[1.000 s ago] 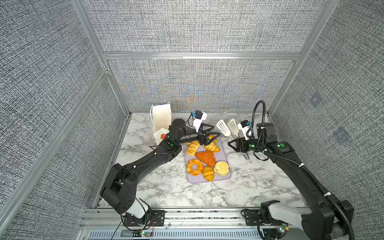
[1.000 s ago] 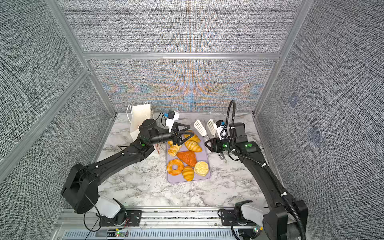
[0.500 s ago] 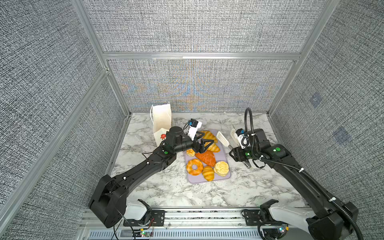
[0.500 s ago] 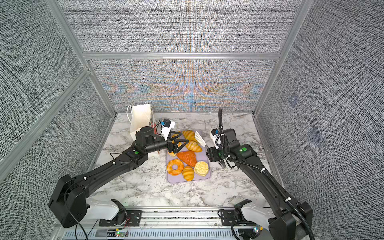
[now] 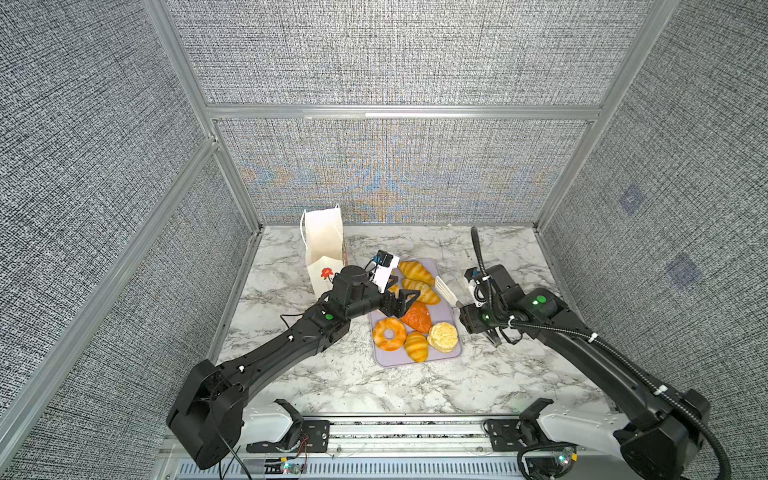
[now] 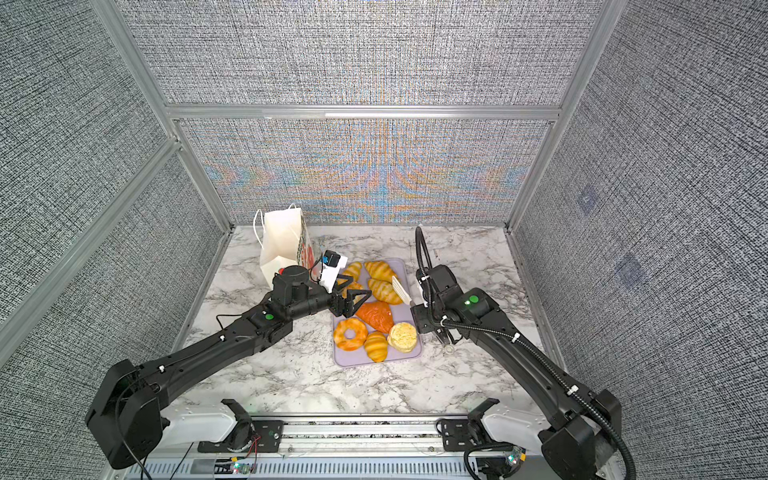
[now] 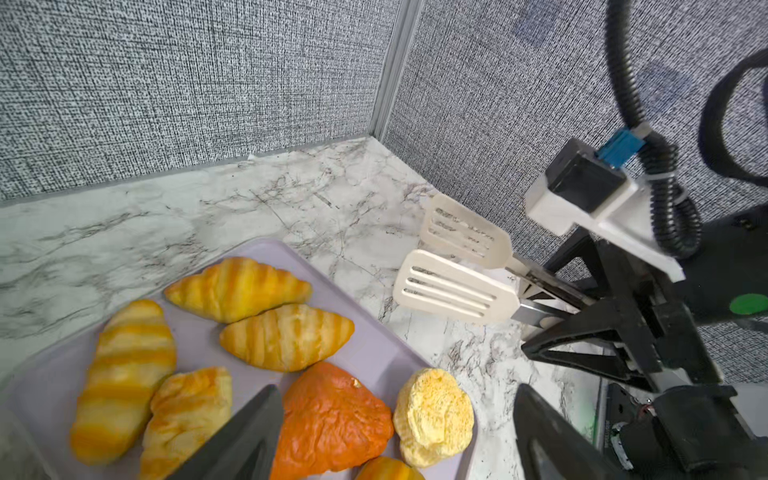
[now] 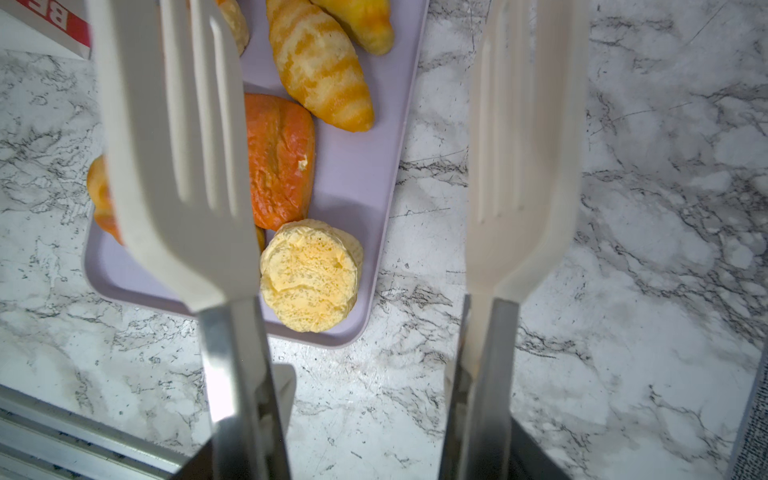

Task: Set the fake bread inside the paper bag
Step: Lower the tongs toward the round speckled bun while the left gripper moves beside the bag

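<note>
Bread [image 5: 417, 272] on lilac tray [image 5: 384, 356], mid table [image 5: 332, 374]. Bag [image 5: 324, 245] upright near tray's far-left corner. Left hand [image 5: 404, 302] wide, empty, over tray by orange piece [image 5: 417, 319]. Right hand [image 7: 540, 305] grips white tongs [image 7: 453, 286], blades apart, beside tray's right edge.

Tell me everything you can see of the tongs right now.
The tongs have two cream, slotted, spatula-shaped, plastic-looking heads on shiny metal arms. The right gripper clamps the arms; the heads stand spread apart and empty. They hover at the edge of the lilac tray, one head over it near the pale round bun, apparently touching no bread.
</note>
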